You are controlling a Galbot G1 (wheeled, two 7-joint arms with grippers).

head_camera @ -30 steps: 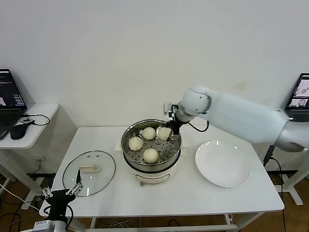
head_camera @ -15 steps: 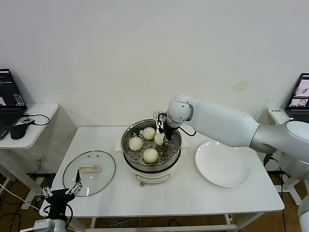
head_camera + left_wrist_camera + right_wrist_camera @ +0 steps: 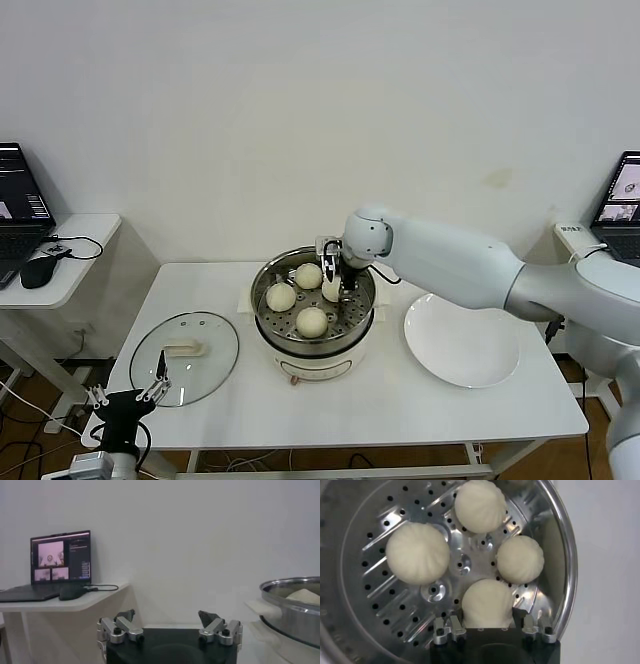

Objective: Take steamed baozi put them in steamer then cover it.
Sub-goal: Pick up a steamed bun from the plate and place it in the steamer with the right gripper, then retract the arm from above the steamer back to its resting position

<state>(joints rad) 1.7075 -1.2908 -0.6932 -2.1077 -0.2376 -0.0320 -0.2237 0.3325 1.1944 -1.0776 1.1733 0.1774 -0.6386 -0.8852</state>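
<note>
The right hand (image 3: 333, 285) sits low in the steamer (image 3: 266, 316) at two o'clock, fingers parted around the fourth baozi (image 3: 487, 604) to seat it (three others rest nearby). The left hand (image 3: 128, 397), released, waits by the cover (image 3: 215, 350).

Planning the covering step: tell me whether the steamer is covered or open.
Open. The cover lies flat on the table, to the robot's left of the steamer, apart from it, and four baozi show uncovered.

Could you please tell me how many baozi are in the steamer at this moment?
4. All round cream-white buns lie on the shiny steel steamer's perforated tray: one large, one at the rim, one beside it, one between the right gripper's fingers.
</note>
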